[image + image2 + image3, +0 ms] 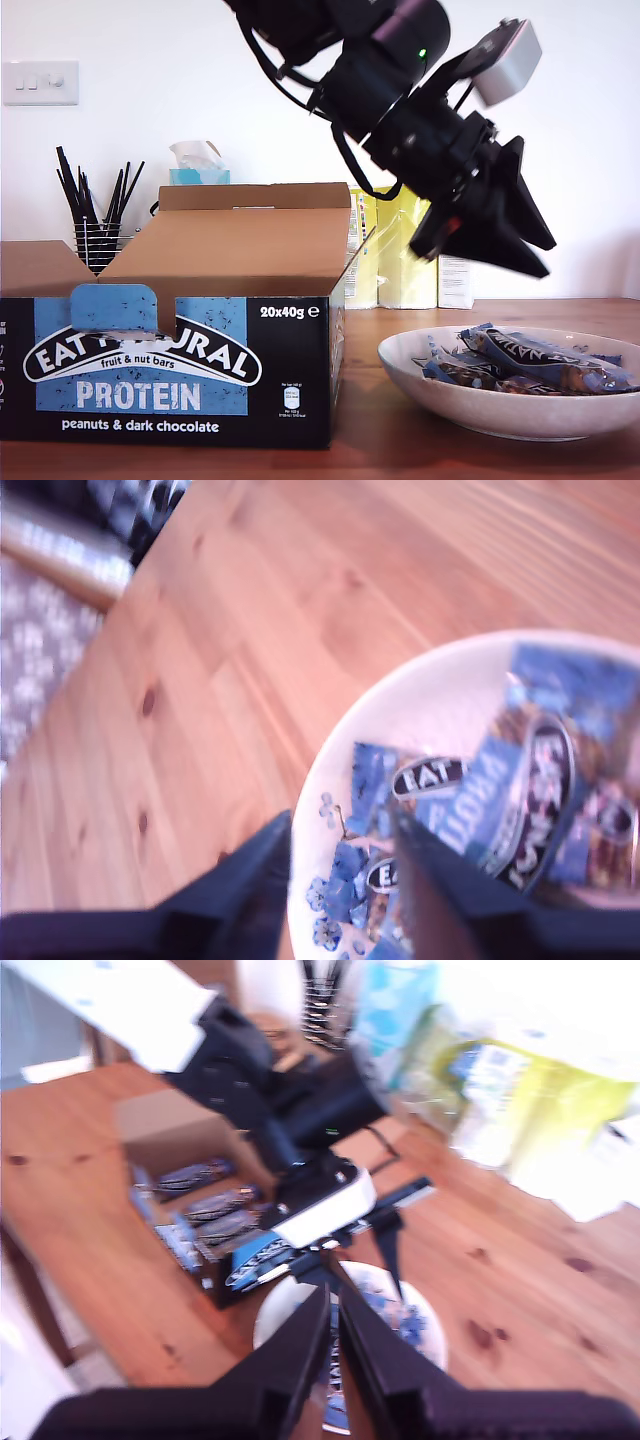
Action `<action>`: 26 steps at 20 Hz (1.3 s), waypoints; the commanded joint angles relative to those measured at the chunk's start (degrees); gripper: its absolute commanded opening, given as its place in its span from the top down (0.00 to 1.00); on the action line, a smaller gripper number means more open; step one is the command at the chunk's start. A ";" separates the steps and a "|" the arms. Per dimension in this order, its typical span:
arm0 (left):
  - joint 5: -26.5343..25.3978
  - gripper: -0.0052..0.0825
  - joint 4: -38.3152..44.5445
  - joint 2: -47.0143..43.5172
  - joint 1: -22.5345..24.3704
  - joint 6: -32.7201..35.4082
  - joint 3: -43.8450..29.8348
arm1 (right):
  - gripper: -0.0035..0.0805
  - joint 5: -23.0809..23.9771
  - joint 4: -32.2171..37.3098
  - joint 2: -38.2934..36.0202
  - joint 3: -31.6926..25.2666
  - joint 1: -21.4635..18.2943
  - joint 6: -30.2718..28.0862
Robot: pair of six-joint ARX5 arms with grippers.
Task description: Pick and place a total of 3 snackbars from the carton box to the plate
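Hovering tilted above plate (420, 385), my first gripper (490, 235) jaws parted, empty; snackbars (530, 362) inside.

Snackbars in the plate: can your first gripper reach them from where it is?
Probably yes. My first gripper hangs open just above the plate. The snackbars lie uncovered in it, and I see nothing between the jaws and them, so a short move down should do.
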 commanded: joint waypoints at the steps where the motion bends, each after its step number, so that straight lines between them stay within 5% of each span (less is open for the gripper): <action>1: -2.49 0.96 0.63 -4.35 -2.67 -10.71 3.78 | 0.97 2.54 1.40 0.85 -0.28 -0.11 -0.04; 4: -7.96 0.96 -1.05 -8.17 -4.63 -29.03 6.62 | 0.97 5.46 6.01 4.00 -0.35 -0.13 -0.07; 7: -12.81 0.96 -7.21 -12.44 -4.50 -38.97 6.91 | 0.97 5.46 12.02 9.09 -0.44 -0.13 -0.04; 14: -16.68 0.96 -19.65 -19.58 6.93 -49.59 6.12 | 0.97 4.22 25.03 27.34 -0.74 -2.45 1.11; 20: -13.81 0.96 -15.74 -23.80 22.62 -52.87 -1.60 | 0.97 -2.62 43.50 41.72 -0.76 -16.72 4.24; 26: -9.03 0.96 0.52 -32.94 37.66 -59.08 -18.56 | 0.97 -12.13 50.75 43.23 -5.27 -31.89 4.42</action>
